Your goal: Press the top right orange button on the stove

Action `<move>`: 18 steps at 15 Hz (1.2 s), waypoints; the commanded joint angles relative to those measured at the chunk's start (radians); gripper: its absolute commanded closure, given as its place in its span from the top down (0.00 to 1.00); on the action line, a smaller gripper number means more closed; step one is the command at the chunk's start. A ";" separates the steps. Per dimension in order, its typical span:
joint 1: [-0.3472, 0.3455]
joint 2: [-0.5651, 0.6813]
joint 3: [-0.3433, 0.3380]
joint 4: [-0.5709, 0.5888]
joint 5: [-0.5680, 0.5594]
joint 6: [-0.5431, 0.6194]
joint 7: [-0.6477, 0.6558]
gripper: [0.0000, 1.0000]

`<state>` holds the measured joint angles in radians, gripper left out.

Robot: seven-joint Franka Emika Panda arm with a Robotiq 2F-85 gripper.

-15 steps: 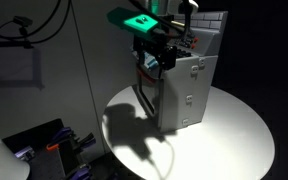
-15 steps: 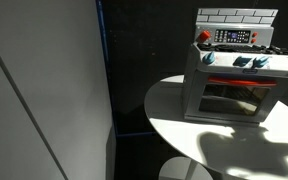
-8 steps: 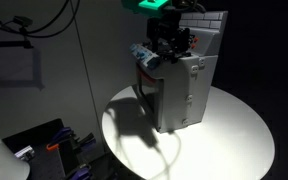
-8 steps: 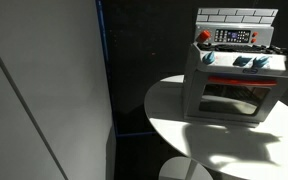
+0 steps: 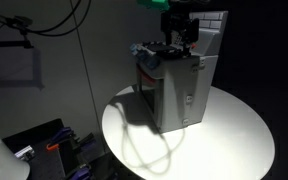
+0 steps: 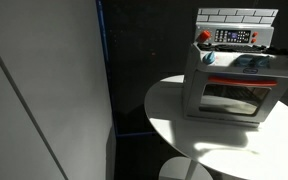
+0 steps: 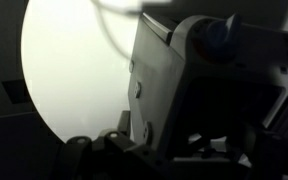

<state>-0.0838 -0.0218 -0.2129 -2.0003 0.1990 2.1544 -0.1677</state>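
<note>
The small grey toy stove stands on a round white table. In an exterior view its front door, blue knobs and dark control strip show, with an orange-red button at the strip's left end. The pale tiled back panel rises behind. My gripper hangs just above the stove's top near the back panel; it is dark and its jaws are unclear. In the wrist view the stove's side and a blue knob show above my dark fingers.
The table edge drops off to a dark floor. A tall grey panel stands beside the table. Cables hang at the back, and dark equipment sits on the floor below the table.
My gripper has risen and moved right, from in front of the stove's front edge to above its top. Its shadow on the table has shrunk.
</note>
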 commanded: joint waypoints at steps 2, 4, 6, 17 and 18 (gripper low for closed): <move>-0.015 0.053 0.041 0.073 -0.069 0.053 0.139 1.00; -0.012 0.064 0.052 0.080 -0.103 0.087 0.189 1.00; -0.009 0.073 0.062 0.081 -0.142 0.128 0.240 1.00; 0.005 0.100 0.084 0.072 -0.331 0.305 0.460 1.00; 0.005 0.095 0.085 0.069 -0.334 0.300 0.458 1.00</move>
<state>-0.0771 0.0647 -0.1325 -1.9524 -0.0987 2.4520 0.2502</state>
